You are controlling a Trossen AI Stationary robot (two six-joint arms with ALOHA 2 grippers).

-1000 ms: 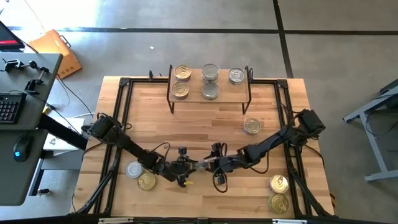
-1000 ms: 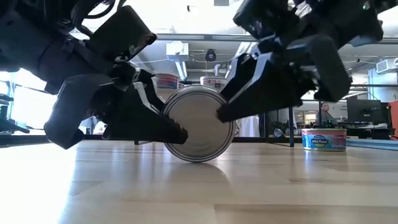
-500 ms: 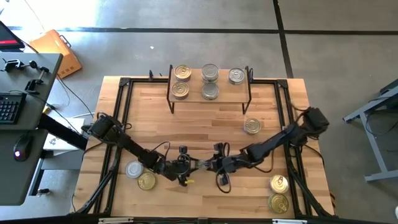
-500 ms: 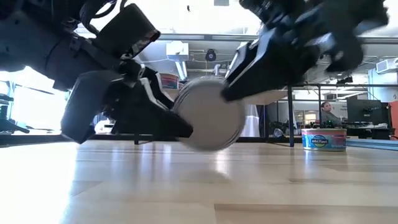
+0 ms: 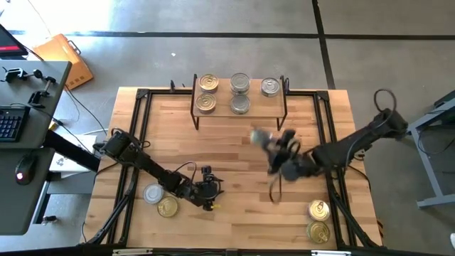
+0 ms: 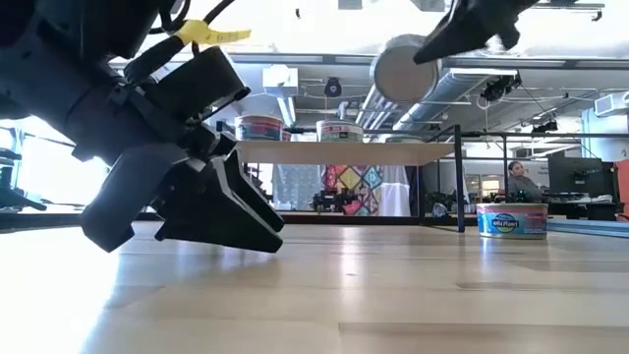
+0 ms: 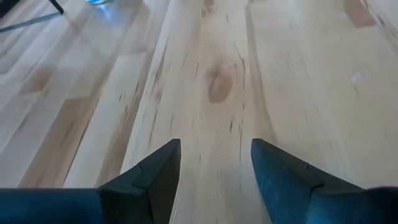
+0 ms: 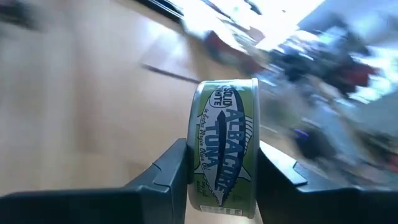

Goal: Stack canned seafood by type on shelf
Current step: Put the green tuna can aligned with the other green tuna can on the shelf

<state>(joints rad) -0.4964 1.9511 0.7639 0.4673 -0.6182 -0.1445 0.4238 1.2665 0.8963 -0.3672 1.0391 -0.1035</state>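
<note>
At the near left of the worktop (image 5: 234, 142), two tins (image 5: 161, 201) lie side by side. Just right of them the left gripper (image 5: 211, 192) sits low over bare wood, its fingers (image 7: 155, 174) apart with nothing between them.

Farther right, the right gripper (image 5: 274, 151) is raised above mid-worktop and clamps a green albacore tuna tin (image 8: 224, 146) by its flat faces, so the tin stands on edge between the fingers (image 8: 165, 174). It hangs between the near working area and the shelf (image 5: 240, 110) at the far middle, which already carries five tins: two gold-lidded on its left, two silver in the middle, one silver at its right. The held tin's lid colour seems silver from above, though motion blur makes that uncertain.

At the near right corner two more gold tins (image 5: 318, 220) wait.

Risks, as I judge them: held on edge, the tin must be turned flat before release, or it could roll off the shelf. A fast swing could clip the shelf's tins or loosen the grip. Placing it on the wrong stack would mix types.
</note>
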